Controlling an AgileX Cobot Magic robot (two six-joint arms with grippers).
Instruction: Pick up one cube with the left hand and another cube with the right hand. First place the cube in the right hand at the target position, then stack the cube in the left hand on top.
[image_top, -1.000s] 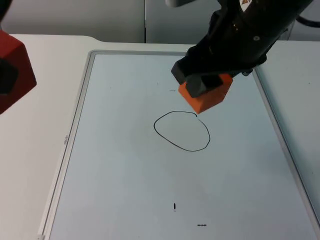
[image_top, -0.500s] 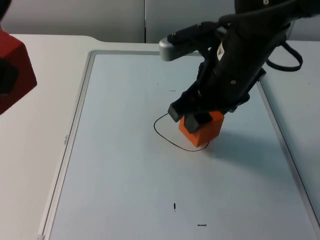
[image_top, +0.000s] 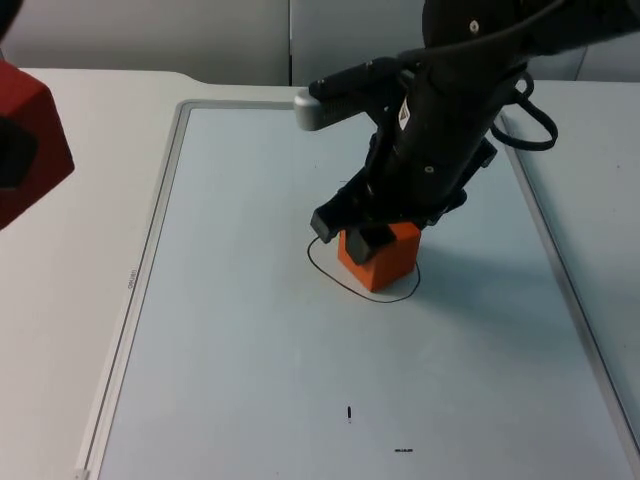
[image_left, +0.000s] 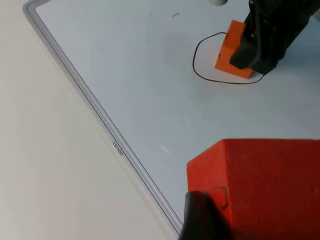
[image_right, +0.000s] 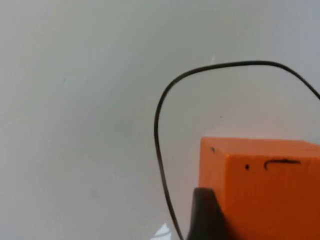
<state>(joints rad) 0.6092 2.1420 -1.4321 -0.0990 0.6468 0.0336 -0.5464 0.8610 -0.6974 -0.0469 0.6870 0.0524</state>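
The right gripper (image_top: 372, 238) holds the orange cube (image_top: 380, 256) tight between its fingers. The cube sits low inside the black circle (image_top: 325, 268) drawn near the middle of the whiteboard (image_top: 230, 330), close to the circle's near edge. If the fingers let go while the cube is tipped, I think it could roll out over the line. The left gripper (image_left: 202, 220) waits off the whiteboard's left edge, its fingers shut around the red cube (image_left: 265, 185). It must land flat on top, or both may fall.
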